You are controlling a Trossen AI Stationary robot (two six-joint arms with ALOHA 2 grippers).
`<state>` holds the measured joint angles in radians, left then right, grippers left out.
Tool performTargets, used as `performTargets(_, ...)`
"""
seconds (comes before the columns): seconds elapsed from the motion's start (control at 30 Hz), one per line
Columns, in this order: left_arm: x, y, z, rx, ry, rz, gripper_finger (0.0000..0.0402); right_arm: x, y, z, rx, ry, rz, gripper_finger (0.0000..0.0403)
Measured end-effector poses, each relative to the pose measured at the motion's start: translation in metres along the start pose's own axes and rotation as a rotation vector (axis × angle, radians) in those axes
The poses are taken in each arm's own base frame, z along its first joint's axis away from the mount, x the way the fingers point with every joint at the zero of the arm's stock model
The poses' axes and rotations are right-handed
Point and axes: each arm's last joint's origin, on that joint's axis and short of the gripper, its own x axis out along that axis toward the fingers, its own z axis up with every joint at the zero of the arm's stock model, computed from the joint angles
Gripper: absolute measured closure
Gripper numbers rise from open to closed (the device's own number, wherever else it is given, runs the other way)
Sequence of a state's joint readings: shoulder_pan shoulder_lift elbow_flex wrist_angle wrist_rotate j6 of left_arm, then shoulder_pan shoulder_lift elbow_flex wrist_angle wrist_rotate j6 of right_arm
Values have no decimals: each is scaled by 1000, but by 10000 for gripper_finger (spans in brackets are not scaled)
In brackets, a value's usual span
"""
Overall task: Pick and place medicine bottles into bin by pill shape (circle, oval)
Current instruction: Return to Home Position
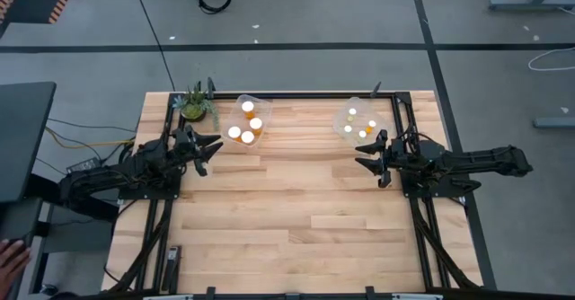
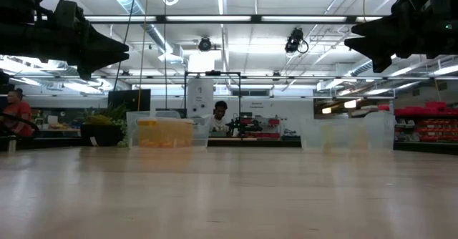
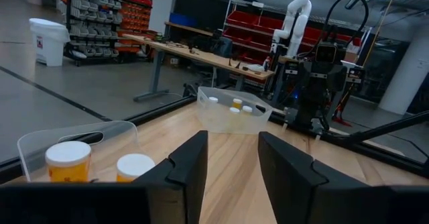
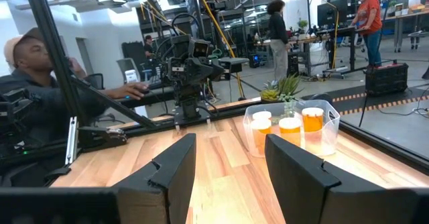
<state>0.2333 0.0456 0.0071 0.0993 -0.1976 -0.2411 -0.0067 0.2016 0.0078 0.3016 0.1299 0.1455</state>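
Observation:
Two clear bins stand at the table's far side. The left bin (image 1: 249, 120) (image 2: 164, 133) (image 4: 295, 127) holds several orange medicine bottles (image 4: 289, 131) with white caps (image 3: 68, 153). The right bin (image 1: 359, 120) (image 3: 234, 110) (image 2: 343, 133) holds several more (image 1: 352, 113). My left gripper (image 1: 214, 152) (image 3: 231, 163) hangs open above the table near the left bin, pointing level toward the right. My right gripper (image 1: 362, 154) (image 4: 228, 170) hangs open near the right bin, pointing toward the left. Neither has anything between its fingers.
A small potted plant (image 1: 195, 104) (image 4: 285, 88) stands at the far left corner beside the left bin. Black frame rails (image 1: 404, 111) run along the table's sides. The wooden tabletop (image 1: 296, 210) lies bare between the arms and toward the near edge. People sit and stand beyond the table.

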Motion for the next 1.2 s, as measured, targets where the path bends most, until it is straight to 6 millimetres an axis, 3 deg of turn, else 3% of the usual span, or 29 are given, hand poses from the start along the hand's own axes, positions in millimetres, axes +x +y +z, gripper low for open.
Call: performTargets(1.2,0,0,0,0,0,0,250,0,0,0,0,0,0,217)
